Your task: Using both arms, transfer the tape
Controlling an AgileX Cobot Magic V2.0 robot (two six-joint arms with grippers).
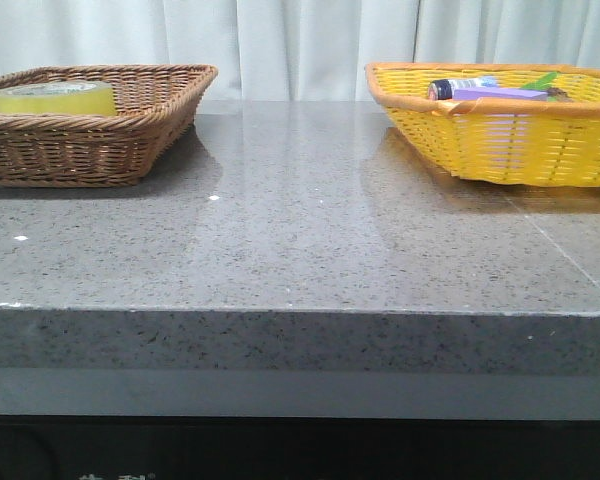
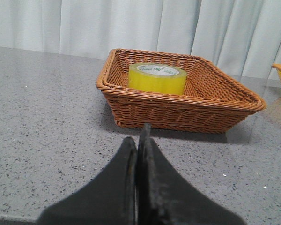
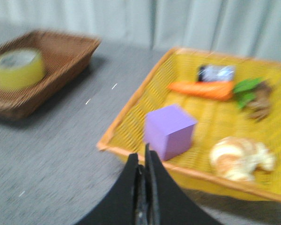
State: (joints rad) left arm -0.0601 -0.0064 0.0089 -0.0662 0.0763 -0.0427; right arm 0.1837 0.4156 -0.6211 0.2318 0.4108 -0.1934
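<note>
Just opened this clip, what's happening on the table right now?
Nothing is being handled yet. The wide roll of translucent yellow packing tape lies flat in the brown wicker basket, untouched. The left pincer is shut and empty, short of that basket. The right pincer is also shut and empty, near the yellow woven basket, which holds a purple block, an orange carrot and a croissant-like pastry. The grey stone table lies between the two baskets.
</note>
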